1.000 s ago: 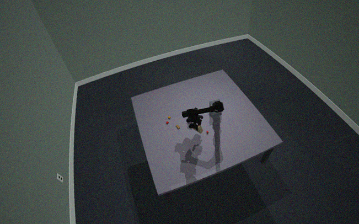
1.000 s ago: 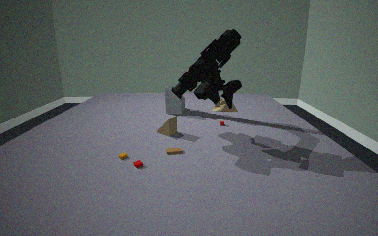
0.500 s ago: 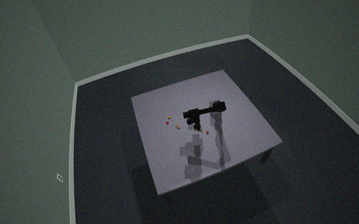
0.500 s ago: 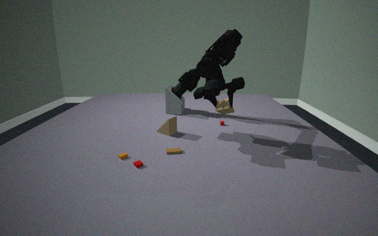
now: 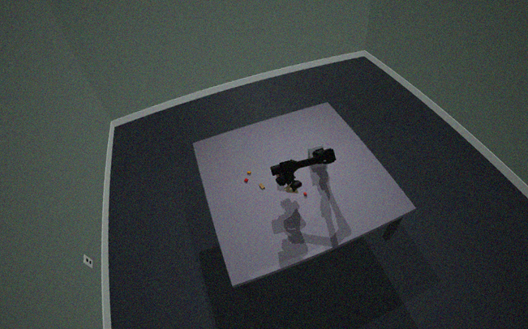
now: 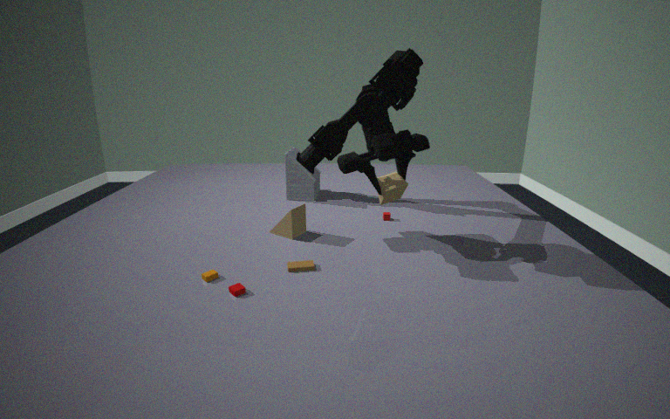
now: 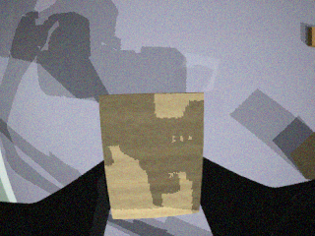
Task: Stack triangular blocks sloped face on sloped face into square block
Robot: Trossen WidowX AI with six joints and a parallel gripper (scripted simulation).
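A tan triangular block (image 6: 393, 189) (image 7: 153, 143) is held between the fingers of my gripper (image 6: 391, 183) (image 7: 153, 160), which is shut on it. The held block is above the table and looks tilted in the exterior view; a broad face of it fills the middle of the wrist view. The other triangular block (image 6: 295, 224) stands on the table, to the left of the held one in the exterior view, with its slope descending to the left. Part of a brown block (image 7: 307, 161) shows at the right edge of the wrist view. The arm largely hides the standing block in the top view.
A flat tan piece (image 5: 262, 186) (image 6: 301, 266), an orange piece (image 5: 248, 172) (image 6: 209, 276) and a red piece (image 5: 245, 180) (image 6: 236, 290) lie in front of the standing block. Another red cube (image 5: 305, 193) (image 6: 386, 216) lies behind, near the held block. The grey arm mount (image 6: 300, 182) is farther back.
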